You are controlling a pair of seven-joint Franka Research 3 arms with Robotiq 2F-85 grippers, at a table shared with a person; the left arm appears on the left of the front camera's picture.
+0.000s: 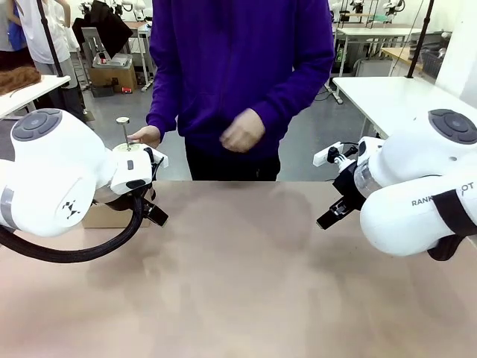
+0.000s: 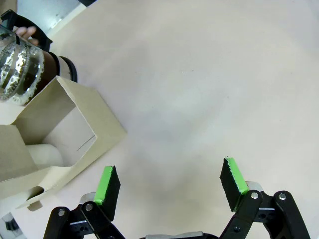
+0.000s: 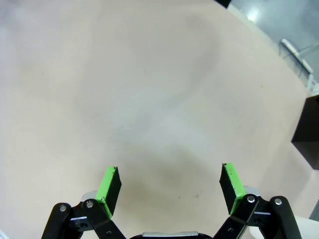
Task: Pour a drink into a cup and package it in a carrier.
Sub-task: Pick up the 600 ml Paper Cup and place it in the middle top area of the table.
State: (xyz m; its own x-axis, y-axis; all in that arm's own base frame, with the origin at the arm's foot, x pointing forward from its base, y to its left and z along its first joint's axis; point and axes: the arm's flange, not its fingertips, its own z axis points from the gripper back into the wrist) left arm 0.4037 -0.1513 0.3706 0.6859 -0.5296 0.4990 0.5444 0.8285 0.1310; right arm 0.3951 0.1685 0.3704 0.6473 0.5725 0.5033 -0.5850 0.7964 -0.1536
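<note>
The drink [image 2: 50, 67] is dark brown liquid in a glass press pot [image 2: 20, 64] at the top left of the left wrist view. A person's hand [image 1: 145, 136] rests on the pot by its plunger [image 1: 123, 123]. The carrier [image 2: 65, 129] is an open beige cardboard piece beside the pot; its edge [image 1: 104, 216] peeks out behind my left arm. A white rounded shape [image 2: 45, 154] inside it may be the cup; I cannot tell. My left gripper [image 2: 169, 184] hangs open over bare table just beside the carrier. My right gripper [image 3: 169, 184] is open above bare table, holding nothing.
A person in a purple top [image 1: 238, 67] stands at the far edge, their other hand [image 1: 242, 133] raised in front of them. A black box [image 3: 306, 129] sits at the right edge of the right wrist view. The tan table [image 1: 246, 276] lies between my arms.
</note>
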